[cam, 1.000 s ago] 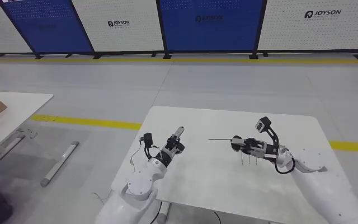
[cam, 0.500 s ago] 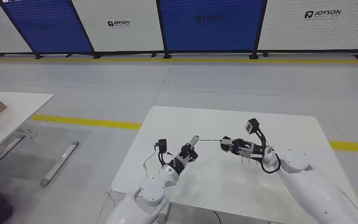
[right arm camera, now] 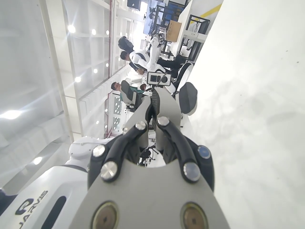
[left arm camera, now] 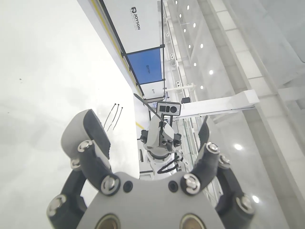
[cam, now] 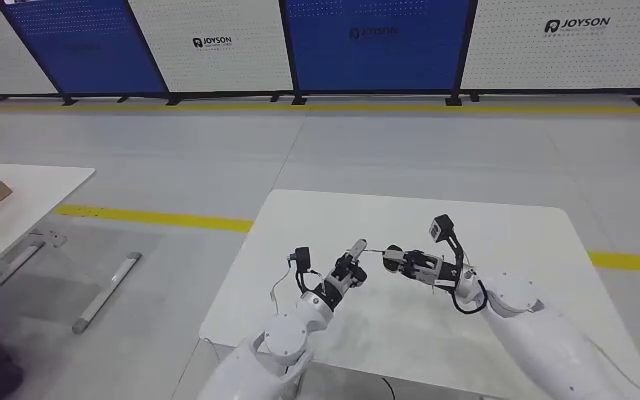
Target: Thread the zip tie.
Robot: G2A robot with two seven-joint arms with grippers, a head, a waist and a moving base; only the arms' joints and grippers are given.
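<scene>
Top view: white table [cam: 520, 230], both arms meet over its middle, held above the surface. L gripper [cam: 358, 247] & R gripper [cam: 390, 256] are tip to tip, nearly head-on, small gap btwn.

L wrist view: L pads [left arm camera: 95, 129] spread wide, nothing gripped in them.

R wrist view: R fingers [right arm camera: 166, 110] pinched flat together, clamped on the zip tie [left arm camera: 146, 103].

Three spare ties [left arm camera: 114, 117] lie flat on table, below the R gripper.

Tie = thin dark strip sticking out of R tips. Long axis runs roughly along the line joining the two grippers. Free end points at L gripper, already inside its mouth; can't tell if touching.

Judgement: L is the arm nearer the free end. Next move hinges on that end staying btwn the L pads w/ axis kept straight. Strip looks flexy, so tip may droop & miss.
</scene>
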